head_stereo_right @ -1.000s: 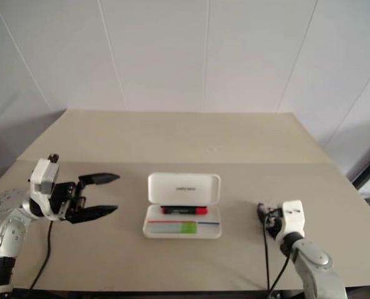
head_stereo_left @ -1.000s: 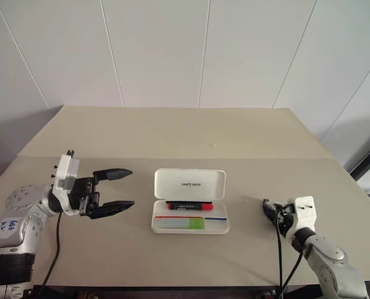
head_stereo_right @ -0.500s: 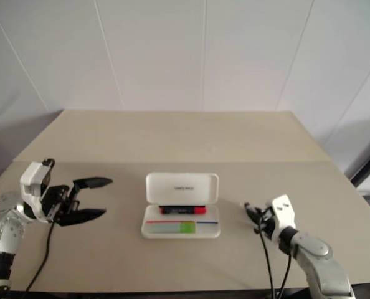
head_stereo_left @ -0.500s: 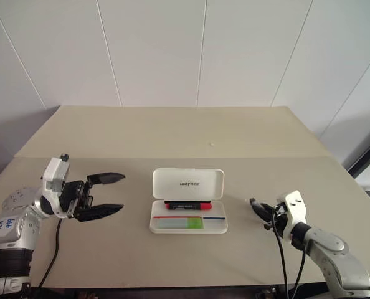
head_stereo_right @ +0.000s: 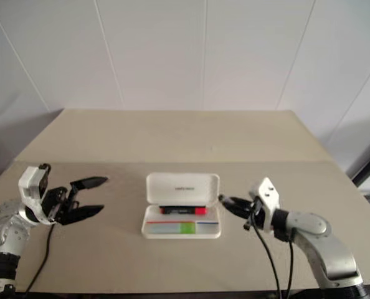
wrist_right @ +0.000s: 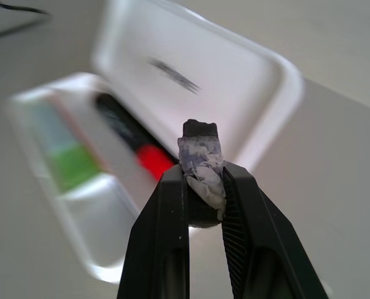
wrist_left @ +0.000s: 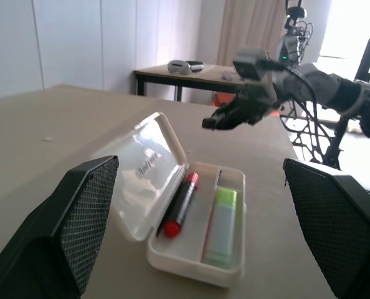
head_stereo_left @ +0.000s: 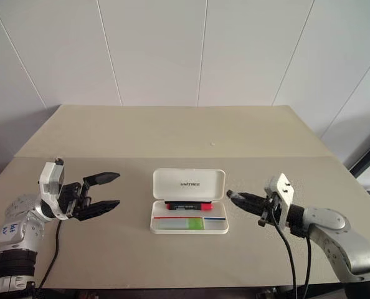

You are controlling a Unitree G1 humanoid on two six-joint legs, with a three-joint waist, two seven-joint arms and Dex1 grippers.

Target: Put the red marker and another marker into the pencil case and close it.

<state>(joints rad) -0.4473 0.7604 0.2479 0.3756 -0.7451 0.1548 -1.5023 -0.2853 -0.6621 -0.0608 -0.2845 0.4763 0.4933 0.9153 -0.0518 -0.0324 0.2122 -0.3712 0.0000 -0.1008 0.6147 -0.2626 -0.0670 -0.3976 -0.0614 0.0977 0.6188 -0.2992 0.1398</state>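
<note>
- The pencil case lies open on the table, its lid tilted up on the far side.
- Inside the case, the red marker lies in the compartment next to the lid, black barrel with the red end toward the right gripper's side.
- The green marker lies in the near compartment of the case, parallel to the red one; a red-and-blue stripe runs between the two.
- The left gripper hangs to the left of the case, well apart from it — its jaws stand wide apart and hold nothing.
- The right gripper is just beside the case's right end, pointing at it — its jaws are closed on a small dark thing with a whitish wrapping, held between their tips.
</note>
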